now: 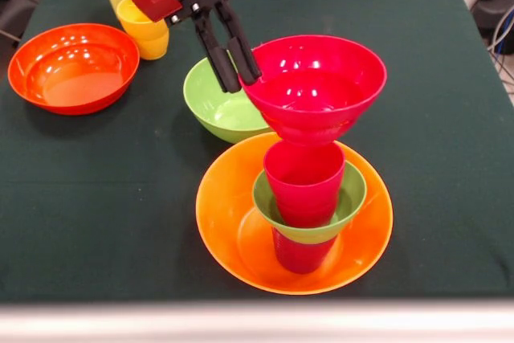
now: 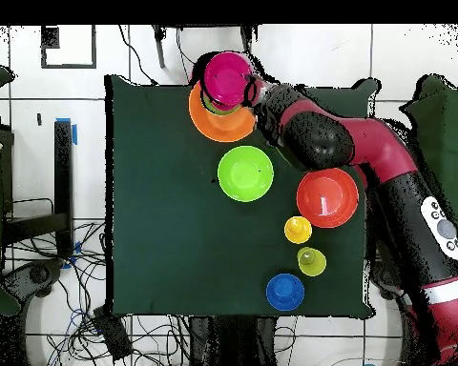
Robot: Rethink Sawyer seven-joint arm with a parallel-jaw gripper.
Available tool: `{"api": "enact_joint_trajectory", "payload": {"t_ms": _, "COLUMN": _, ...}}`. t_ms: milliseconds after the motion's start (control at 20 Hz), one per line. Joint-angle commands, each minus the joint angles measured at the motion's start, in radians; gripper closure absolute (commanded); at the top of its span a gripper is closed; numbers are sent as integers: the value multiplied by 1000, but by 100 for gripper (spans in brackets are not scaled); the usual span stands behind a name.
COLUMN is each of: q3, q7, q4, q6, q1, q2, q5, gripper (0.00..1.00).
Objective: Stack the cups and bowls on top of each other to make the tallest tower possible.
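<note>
I see a red-pink bowl (image 1: 315,86), a green bowl (image 1: 223,108), an orange-red bowl (image 1: 72,67), a blue bowl (image 2: 284,292) and a dark green table (image 1: 96,190).

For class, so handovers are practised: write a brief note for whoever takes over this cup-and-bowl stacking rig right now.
Gripper: shut on the rim of the small red-pink plastic bowl, just above the tower.
Tower: large yellow-orange bowl, cup, small green bowl, red-pink cup.
Loose: large green bowl, orange-red bowl, two yellow cups, blue bowl.
Left: lower and release, stack the rest.
</note>
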Motion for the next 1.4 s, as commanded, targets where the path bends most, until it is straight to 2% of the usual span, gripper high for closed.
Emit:
{"api": "enact_joint_trajectory", "payload": {"t_ms": 50, "q3": -12, "q7": -377, "q4": -102, "q6": 152, "q1": 25, "q2": 65, "q5": -57, "gripper": 100}}
{"api": "enact_joint_trajectory", "payload": {"t_ms": 500, "q3": -30, "q7": -350, "q4": -92, "q6": 125, "q1": 32, "q2": 61, "q5": -62, "gripper": 100}}
{"api": "enact_joint_trajectory", "payload": {"t_ms": 750, "q3": -52, "q7": -294, "q4": -55, "q6": 110, "q1": 51, "q2": 17, "q5": -73, "gripper": 100}}
{"api": "enact_joint_trajectory", "payload": {"t_ms": 1400, "q3": -76, "q7": -276, "q4": -75, "q6": 63, "q1": 81, "q2": 65, "q5": -104, "gripper": 100}}
